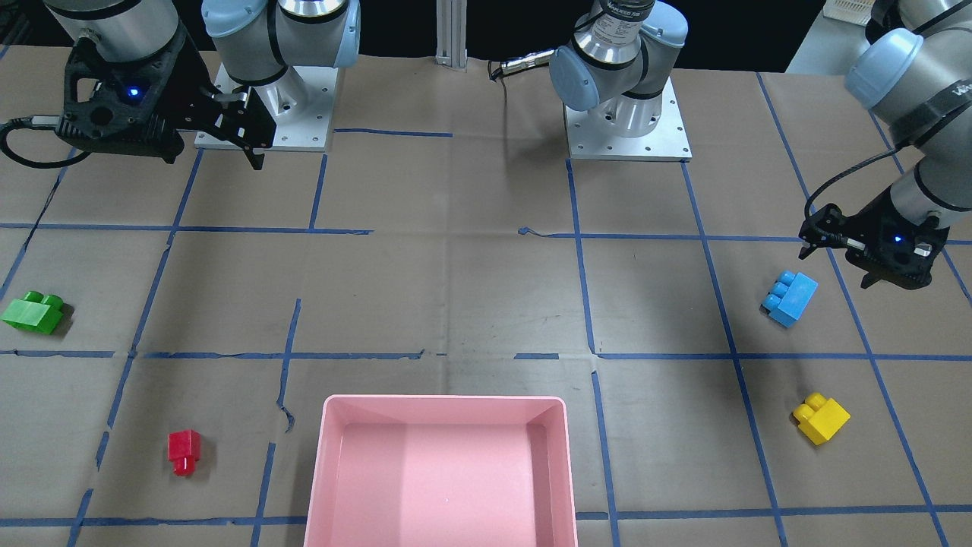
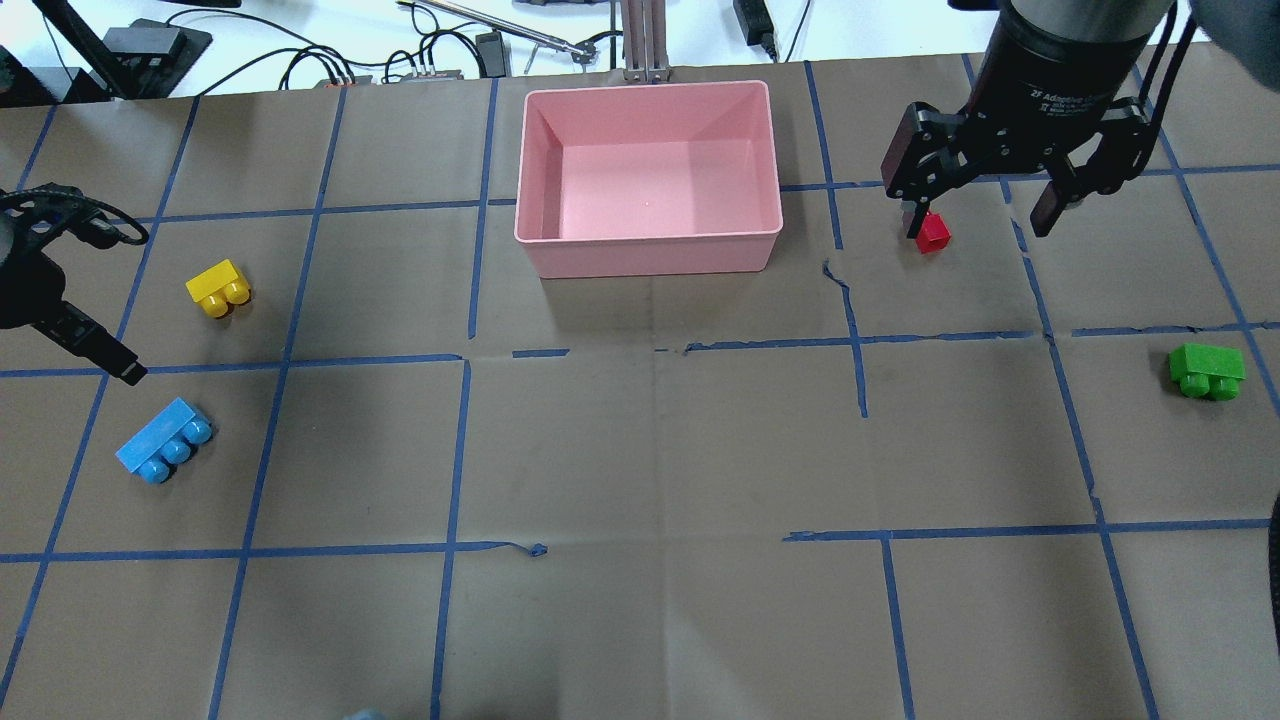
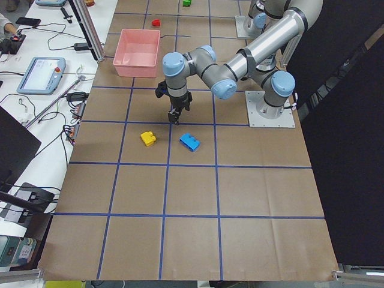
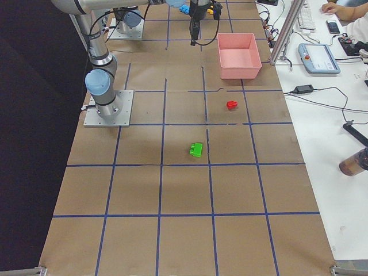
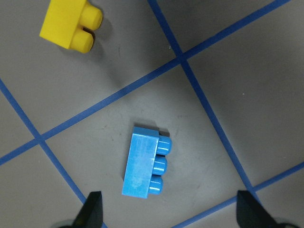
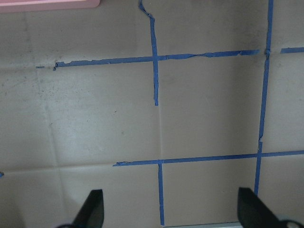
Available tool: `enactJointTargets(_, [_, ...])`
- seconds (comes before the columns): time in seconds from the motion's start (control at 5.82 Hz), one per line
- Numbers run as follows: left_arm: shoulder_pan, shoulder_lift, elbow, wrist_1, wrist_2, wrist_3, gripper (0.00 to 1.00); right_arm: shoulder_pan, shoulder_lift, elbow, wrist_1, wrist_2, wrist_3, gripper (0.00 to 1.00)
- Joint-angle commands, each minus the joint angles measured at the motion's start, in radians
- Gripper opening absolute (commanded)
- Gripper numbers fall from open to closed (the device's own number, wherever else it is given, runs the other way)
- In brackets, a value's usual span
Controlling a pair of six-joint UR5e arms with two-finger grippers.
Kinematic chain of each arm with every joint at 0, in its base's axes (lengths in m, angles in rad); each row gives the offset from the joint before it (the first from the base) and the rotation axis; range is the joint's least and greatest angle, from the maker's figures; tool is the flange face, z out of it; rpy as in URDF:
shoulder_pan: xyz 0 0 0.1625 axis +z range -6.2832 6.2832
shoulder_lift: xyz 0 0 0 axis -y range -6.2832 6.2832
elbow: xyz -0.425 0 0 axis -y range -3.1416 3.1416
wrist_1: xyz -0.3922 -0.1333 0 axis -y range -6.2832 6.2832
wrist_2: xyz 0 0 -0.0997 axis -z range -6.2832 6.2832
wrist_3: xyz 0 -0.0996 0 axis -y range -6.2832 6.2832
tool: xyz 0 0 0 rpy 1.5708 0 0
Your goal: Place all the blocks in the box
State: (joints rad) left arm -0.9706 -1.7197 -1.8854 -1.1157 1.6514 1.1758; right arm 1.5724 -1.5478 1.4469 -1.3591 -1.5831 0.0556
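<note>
While nothing lies in it yet, the shallow pink plastic box (image 2: 648,238) sits mid-table, all four bricks well apart from it. Both grippers stand wide and empty: the right gripper (image 2: 985,210) high near the small red brick (image 2: 934,234), the left gripper (image 5: 168,209) above the light blue studded brick (image 5: 144,163). Likely light, rigid and slick, it suits pinching across its long flat sides. The yellow brick (image 5: 71,24) lies nearby, the green brick (image 2: 1207,370) far right; open table surrounds each.

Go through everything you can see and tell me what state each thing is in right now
box: empty
blue block: on its side on the table
yellow block: on its side on the table
red block: on the table
green block: on the table
left gripper: open, above the blue block
right gripper: open, empty
</note>
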Motion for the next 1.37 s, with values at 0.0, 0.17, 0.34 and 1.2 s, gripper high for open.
enactJointTargets(0.0, [0.079,-0.072,-0.128,0.225,-0.008,0.126,0.99,-0.008,0.003,-0.003,-0.005,0.0,-0.005,1.0])
enactJointTargets(0.17, [0.081,-0.087,-0.145,0.225,-0.009,0.146,0.99,-0.052,0.003,-0.006,-0.032,-0.006,-0.087,1.0])
enactJointTargets(0.34, [0.082,-0.093,-0.191,0.258,-0.007,0.147,0.99,-0.169,0.014,-0.007,-0.082,-0.03,-0.22,1.0])
enactJointTargets(1.2, [0.082,-0.175,-0.202,0.364,-0.012,0.15,0.52,-0.676,0.275,0.012,-0.363,-0.09,-0.441,1.0])
